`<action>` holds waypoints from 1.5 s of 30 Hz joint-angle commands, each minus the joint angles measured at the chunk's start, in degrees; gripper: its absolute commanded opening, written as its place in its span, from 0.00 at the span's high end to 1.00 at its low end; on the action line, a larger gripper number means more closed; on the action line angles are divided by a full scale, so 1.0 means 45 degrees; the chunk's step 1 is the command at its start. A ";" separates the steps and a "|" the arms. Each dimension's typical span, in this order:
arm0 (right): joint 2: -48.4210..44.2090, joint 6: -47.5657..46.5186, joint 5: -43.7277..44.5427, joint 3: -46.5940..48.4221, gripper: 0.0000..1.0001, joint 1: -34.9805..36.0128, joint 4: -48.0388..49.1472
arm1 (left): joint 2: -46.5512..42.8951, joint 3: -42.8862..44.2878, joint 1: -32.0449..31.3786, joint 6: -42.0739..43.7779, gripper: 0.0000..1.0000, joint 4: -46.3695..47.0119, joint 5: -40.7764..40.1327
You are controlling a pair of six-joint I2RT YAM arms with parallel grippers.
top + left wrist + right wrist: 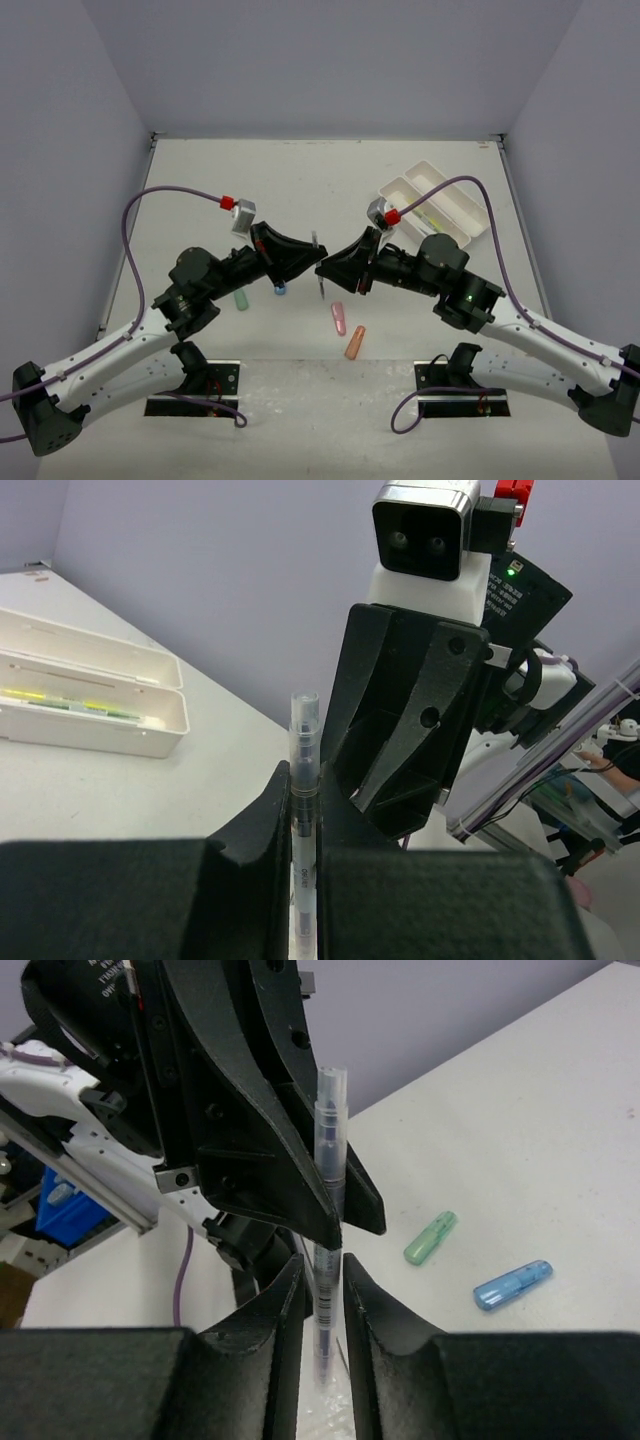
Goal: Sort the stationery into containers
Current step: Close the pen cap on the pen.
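Observation:
A thin clear pen with a dark core (318, 262) stands upright between my two grippers above the table's middle. My left gripper (311, 262) is shut on its upper half; in the left wrist view the pen (303, 740) is clamped between the fingers (268, 820). My right gripper (327, 270) is open around the lower half; in the right wrist view the pen (329, 1130) runs between its fingers (285, 1300) with narrow gaps. The white two-compartment tray (478, 237) lies at the far right with yellow and green pens inside, and shows in the left wrist view (90, 735).
Stubby highlighters lie on the table below the grippers: green (240, 299), blue (279, 289), pink (339, 318) and orange (355, 342). The green (430, 1238) and blue (512, 1284) ones show in the right wrist view. Grey walls enclose the table.

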 commanded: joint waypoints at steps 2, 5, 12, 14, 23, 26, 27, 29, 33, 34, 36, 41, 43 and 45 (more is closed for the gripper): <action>0.0607 0.0147 -0.1406 0.0172 0.65 0.0073 0.1469 | -0.0263 0.0478 0.0014 0.0293 1.00 0.0451 0.0973; 0.1242 0.0467 -0.1907 0.0361 0.74 0.0073 0.1880 | -0.0317 0.0579 0.0018 0.0274 1.00 0.0764 0.1348; 0.1518 0.0403 -0.1798 0.0794 1.00 0.0073 0.1547 | -0.0374 0.0793 0.0017 0.0355 0.83 0.0339 0.0766; 0.1428 0.0277 -0.1564 0.0848 1.00 0.0073 0.1188 | -0.0338 0.1010 -0.0001 0.0446 0.53 -0.0237 0.0406; 0.1190 -0.0353 -0.1305 0.0810 1.00 0.0073 0.0336 | -0.0085 0.1820 -0.0001 0.1056 0.31 -0.1781 -0.0879; 0.1190 -0.0391 -0.1521 0.0808 1.00 0.0073 0.0336 | -0.0195 0.2044 -0.0001 0.1169 0.38 -0.1952 -0.1245; 0.1190 -0.0391 -0.1587 0.0828 1.00 0.0073 0.0345 | -0.0183 0.2077 0.0007 0.1172 0.40 -0.1981 -0.1290; 0.1190 -0.0391 -0.1689 0.0867 1.00 0.0091 0.0356 | -0.0143 0.2110 0.0018 0.1172 0.43 -0.1996 -0.1324; 0.1227 -0.0522 -0.1849 0.1000 1.00 0.0093 0.0208 | 0.0026 0.2002 0.0018 0.1060 0.51 -0.1816 -0.1310; 0.1246 -0.0528 -0.1849 0.1022 1.00 0.0076 0.0200 | 0.0051 0.1961 0.0002 0.1022 0.53 -0.1734 -0.1175; 0.1278 -0.0538 -0.1799 0.1075 1.00 0.0073 0.0160 | 0.0193 0.1846 0.0018 0.0867 0.58 -0.1494 -0.0794; 0.1241 -0.0447 -0.1269 0.1202 1.00 0.0065 0.0105 | 0.0511 0.1462 0.0018 0.0415 0.88 -0.0930 -0.0051; 0.1229 -0.0403 -0.0891 0.1314 1.00 0.0054 0.0071 | 0.0523 0.1284 0.0018 0.0271 0.99 -0.0742 0.0116; 0.1246 -0.0464 -0.0553 0.1668 1.00 -0.0016 0.0057 | 0.0459 0.0965 0.0018 0.0088 1.00 -0.0647 0.0196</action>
